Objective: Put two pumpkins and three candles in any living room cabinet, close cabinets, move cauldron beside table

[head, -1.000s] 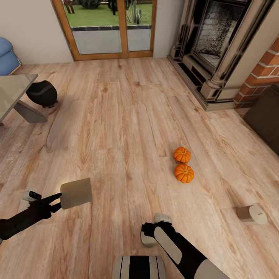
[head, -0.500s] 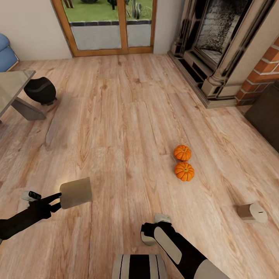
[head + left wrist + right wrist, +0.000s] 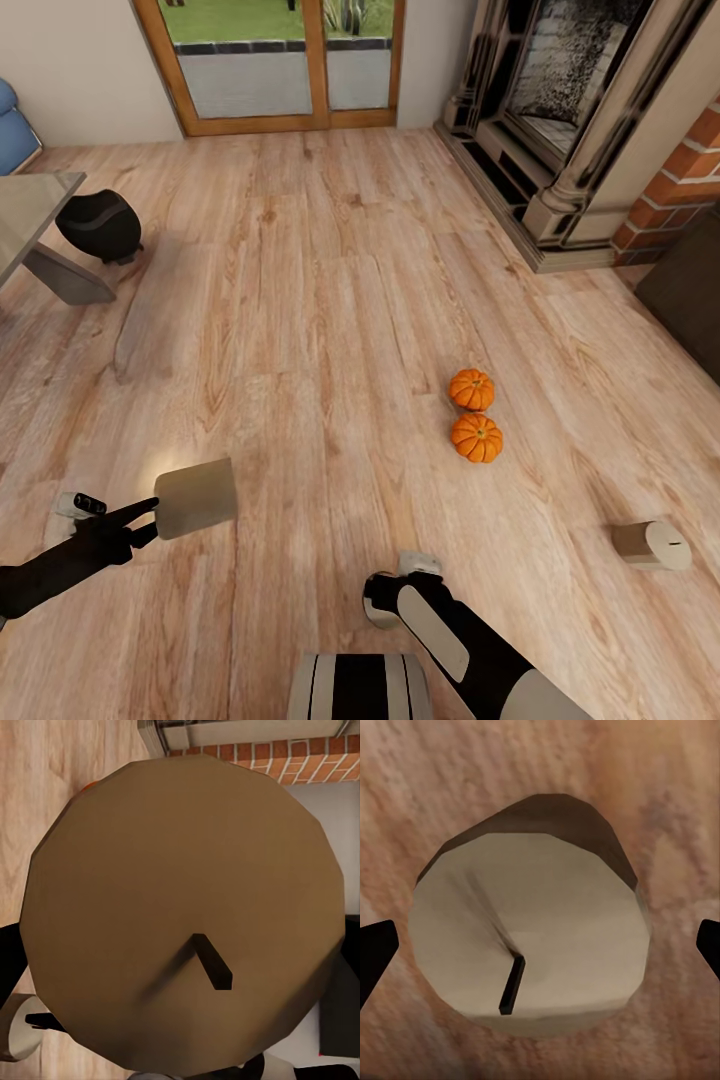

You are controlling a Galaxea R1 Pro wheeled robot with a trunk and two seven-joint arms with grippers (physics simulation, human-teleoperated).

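Observation:
Two orange pumpkins (image 3: 471,389) (image 3: 476,437) sit side by side on the wood floor. My left gripper (image 3: 148,518) is shut on a tan candle (image 3: 195,498) held above the floor; its wick end (image 3: 180,907) faces the left wrist camera. My right gripper (image 3: 385,600) is open, pointing down over a pale candle (image 3: 532,945) that stands on the floor, with a black fingertip (image 3: 375,954) on either side and apart from it. A third candle (image 3: 652,545) stands upright at the right. The black cauldron (image 3: 98,225) rests beside the grey table (image 3: 30,215). A dark-brown cabinet (image 3: 690,290) shows at the right edge.
A stone fireplace (image 3: 560,110) with a raised hearth and a brick wall (image 3: 680,175) stands at the back right. Glass doors (image 3: 290,60) are at the back, a blue seat (image 3: 12,125) at the far left. Open floor lies between me and the pumpkins.
The whole picture has shifted a little, so the camera has moved. Both arms hold the same pose, and the candles and pumpkins stay where they were.

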